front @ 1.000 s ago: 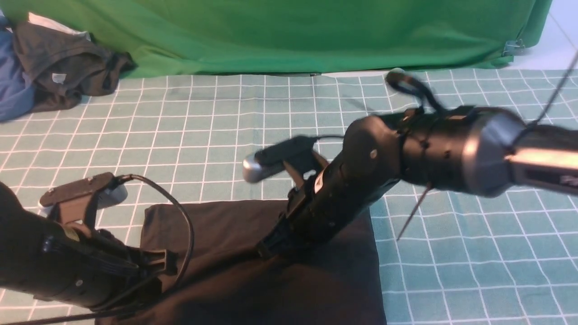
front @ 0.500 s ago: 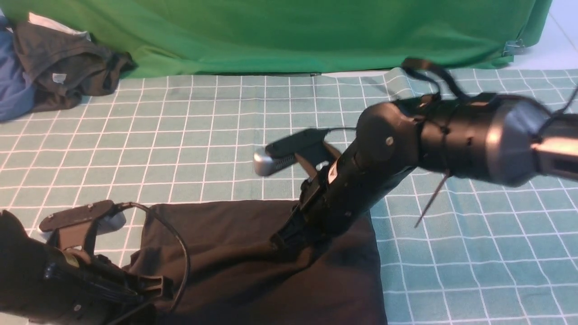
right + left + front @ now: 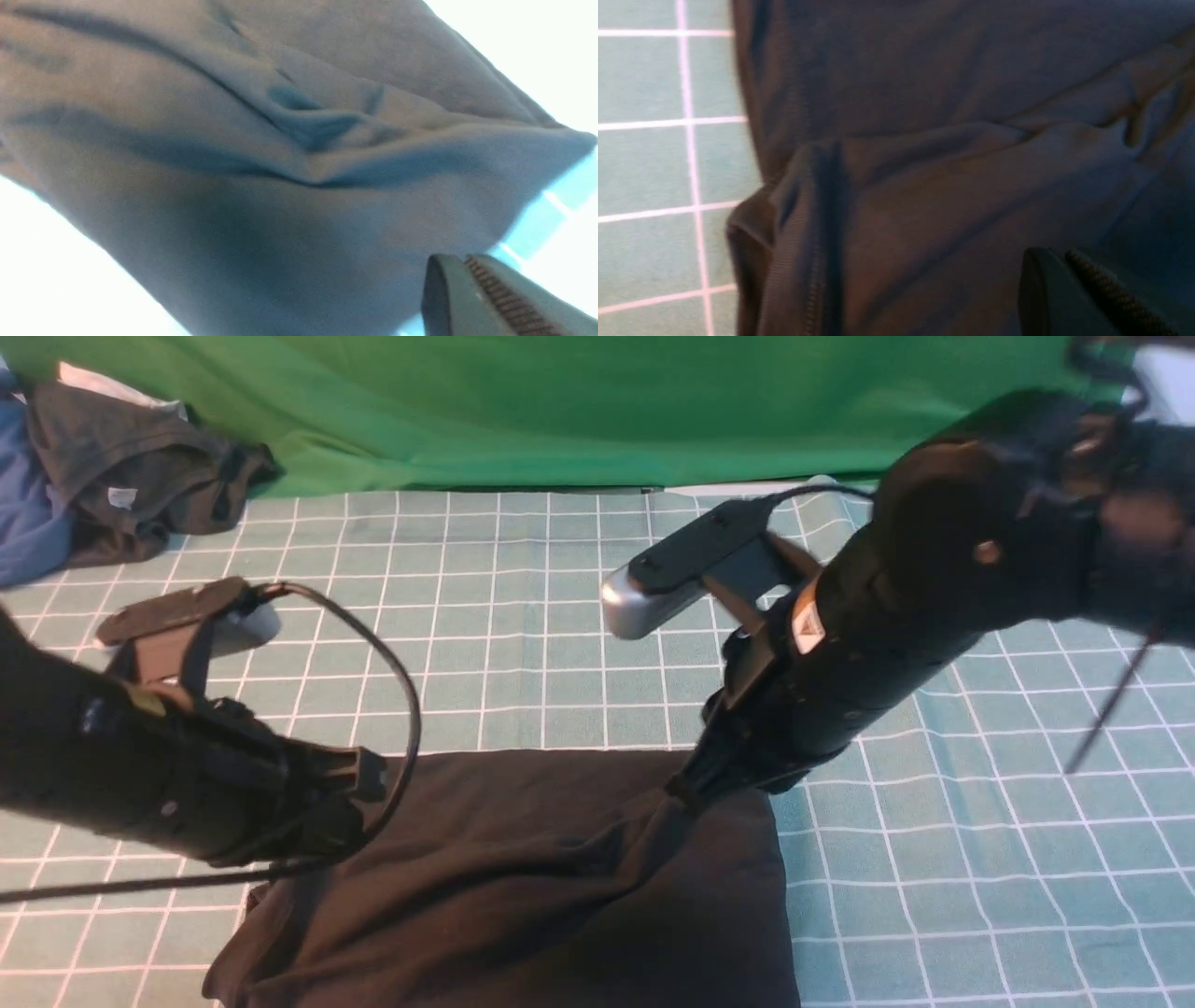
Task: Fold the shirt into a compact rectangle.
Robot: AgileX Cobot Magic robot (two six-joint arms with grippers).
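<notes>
L gripper & R gripper both clamped shut, empty, above shirt, which lies on table.

1. Left arm enters low from the left, wrist pointing right. Left gripper: jaws pressed together, holding nothing, above the shirt.
2. Right arm slants steeply down from upper right. Right gripper: jaws closed, empty, above the shirt.
</notes>
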